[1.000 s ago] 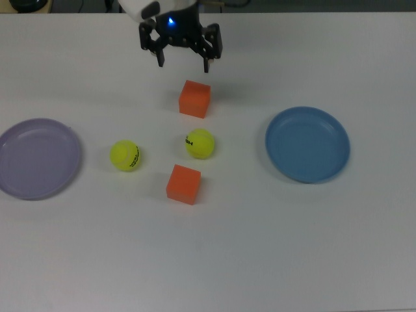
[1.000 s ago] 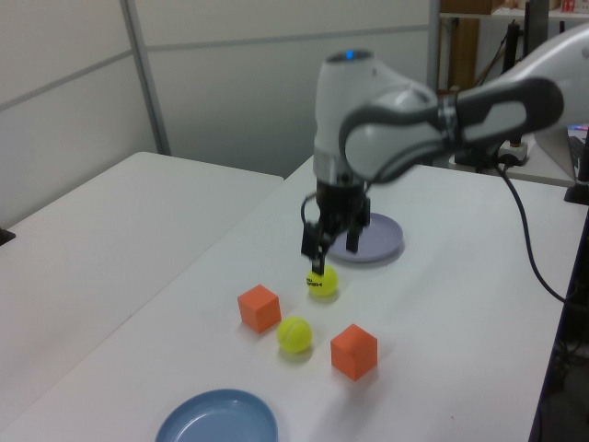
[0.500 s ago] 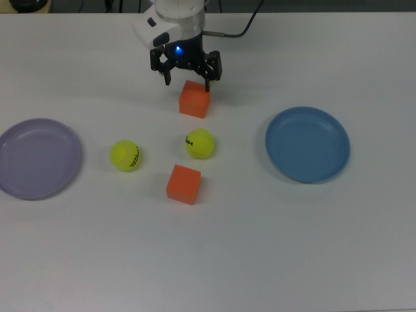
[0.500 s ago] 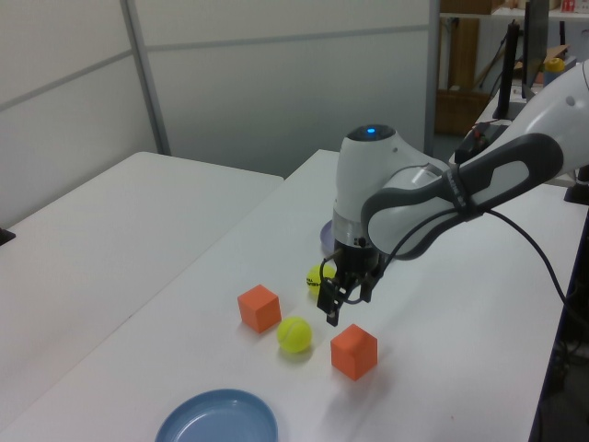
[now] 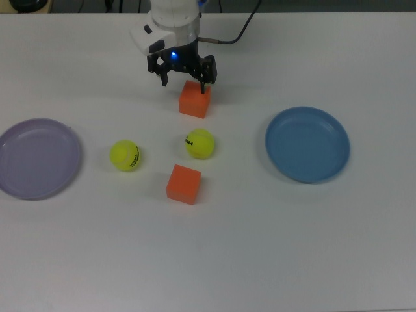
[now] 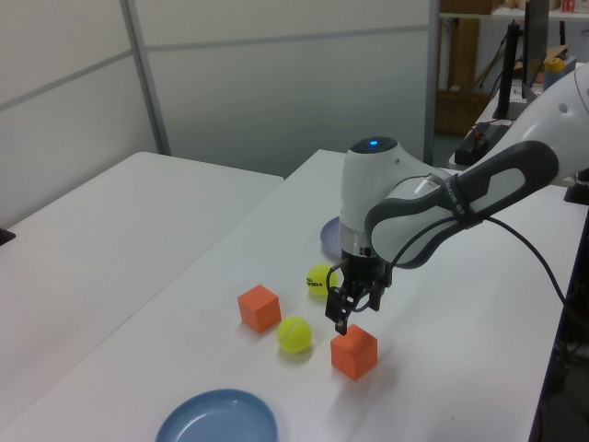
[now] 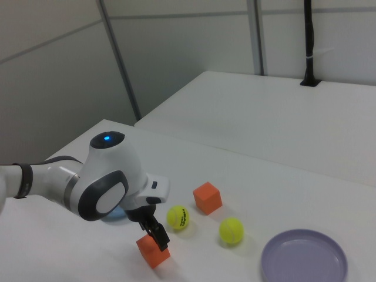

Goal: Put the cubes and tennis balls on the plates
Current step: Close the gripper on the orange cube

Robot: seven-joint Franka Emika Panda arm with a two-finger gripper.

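cubes (image 5: 195, 100) orange, on table | balls (image 5: 125, 156) between | plates (image 5: 307, 144) empty

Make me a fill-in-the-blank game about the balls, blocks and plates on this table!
1. In the top view, the gripper hovers over an orange ____.
2. In the top view, the plate at the right edge of the group is ____.
3. The number of tennis balls on the table is ____.
4. The lavender plate holds ____.

Missing words: cube; blue; two; nothing
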